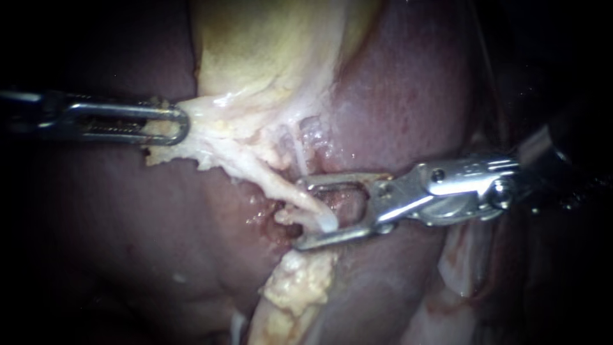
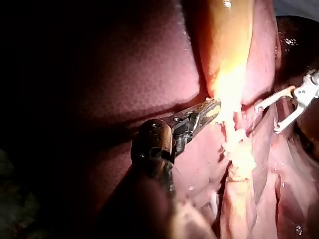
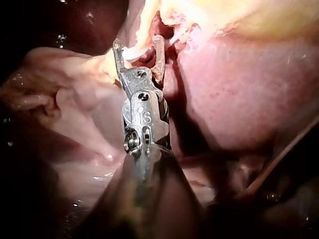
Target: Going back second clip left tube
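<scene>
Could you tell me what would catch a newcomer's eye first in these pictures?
First comes the right instrument, bright metal against the liver in the middle of the endoscope view, its jaws open with a pale tube running between them. Next is the left instrument, its jaws shut on pale tissue at the lower edge of the yellowish gallbladder.

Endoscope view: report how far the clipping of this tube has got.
Done, it seems: a white clip sits on the tube. In hand: the right instrument, jaws open, straddles that clip; the left instrument has its jaws shut on gallbladder tissue. Left: backing the right instrument clear.
</scene>
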Robot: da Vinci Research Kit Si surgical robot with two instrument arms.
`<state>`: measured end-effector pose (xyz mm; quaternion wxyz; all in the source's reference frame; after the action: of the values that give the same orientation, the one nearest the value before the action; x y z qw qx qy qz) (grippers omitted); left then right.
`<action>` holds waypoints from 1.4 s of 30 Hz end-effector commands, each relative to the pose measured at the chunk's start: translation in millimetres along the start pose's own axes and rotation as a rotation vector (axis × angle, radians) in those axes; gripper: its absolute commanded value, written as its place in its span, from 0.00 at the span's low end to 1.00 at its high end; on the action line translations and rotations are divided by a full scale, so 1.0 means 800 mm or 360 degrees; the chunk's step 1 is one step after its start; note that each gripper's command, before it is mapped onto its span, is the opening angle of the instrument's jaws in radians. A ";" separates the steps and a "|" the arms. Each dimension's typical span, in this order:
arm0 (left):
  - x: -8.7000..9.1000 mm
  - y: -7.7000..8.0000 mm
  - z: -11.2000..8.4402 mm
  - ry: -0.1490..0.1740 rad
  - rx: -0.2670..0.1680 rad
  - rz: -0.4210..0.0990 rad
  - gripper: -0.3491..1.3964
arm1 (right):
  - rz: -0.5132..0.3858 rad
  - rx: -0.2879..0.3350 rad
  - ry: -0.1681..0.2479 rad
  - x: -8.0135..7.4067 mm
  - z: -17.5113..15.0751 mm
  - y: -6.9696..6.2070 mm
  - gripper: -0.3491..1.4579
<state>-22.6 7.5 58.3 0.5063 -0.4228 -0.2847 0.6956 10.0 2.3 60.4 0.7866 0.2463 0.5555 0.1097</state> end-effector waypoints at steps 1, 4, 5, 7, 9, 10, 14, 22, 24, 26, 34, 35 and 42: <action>0.0000 0.0000 0.0000 0.0000 0.0000 0.0001 0.00 | -0.0006 -0.0010 -0.0004 0.0006 -0.0007 -0.0001 0.47; 0.0000 0.0000 0.0000 0.0000 0.0000 0.0001 0.00 | 0.0020 -0.0041 -0.0013 0.0022 -0.0019 -0.0002 0.47; 0.0000 0.0000 0.0001 0.0000 0.0000 0.0001 0.00 | 0.0023 -0.0039 -0.0013 0.0024 -0.0020 -0.0002 0.47; 0.0000 0.0000 0.0001 0.0000 0.0000 0.0000 0.00 | 0.0023 -0.0034 -0.0012 0.0025 -0.0019 -0.0003 0.47; 0.0000 0.0000 0.0001 0.0000 0.0000 0.0001 0.00 | 0.0012 -0.0030 -0.0013 0.0024 -0.0018 -0.0003 0.47; 0.0000 0.0000 0.0001 0.0000 0.0000 0.0001 0.00 | 0.0002 -0.0030 -0.0013 0.0023 -0.0018 -0.0003 0.47; 0.0000 0.0000 0.0000 0.0000 0.0000 0.0001 0.00 | -0.0062 -0.0029 -0.0017 0.0025 -0.0022 -0.0003 0.47; 0.0000 -0.0001 0.0001 0.0000 0.0000 0.0001 0.00 | -0.0190 -0.0044 -0.0131 0.0024 -0.0040 -0.0007 0.47; 0.0000 -0.0001 0.0001 0.0000 0.0000 0.0001 0.00 | -0.0206 -0.0046 -0.0133 0.0022 -0.0046 -0.0007 0.47; 0.0000 -0.0002 0.0003 0.0001 0.0000 0.0002 0.00 | -0.0209 -0.0057 -0.0136 0.0022 -0.0050 -0.0007 0.47; -0.0005 -0.0013 0.0027 0.0005 0.0021 0.0009 0.00 | -0.0217 -0.0078 -0.0142 0.0023 -0.0058 -0.0007 0.47; -0.0005 -0.0015 0.0034 0.0001 0.0023 0.0011 0.00 | -0.0217 -0.0078 -0.0142 0.0023 -0.0058 -0.0007 0.47; -0.0015 -0.0025 0.0070 -0.0010 0.0021 0.0022 0.00 | -0.0217 -0.0079 -0.0142 0.0023 -0.0058 -0.0006 0.47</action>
<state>-26.6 7.1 63.2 0.5024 -0.4201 -0.2794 0.7022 6.3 3.9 57.4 0.8221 0.1931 0.5325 0.0583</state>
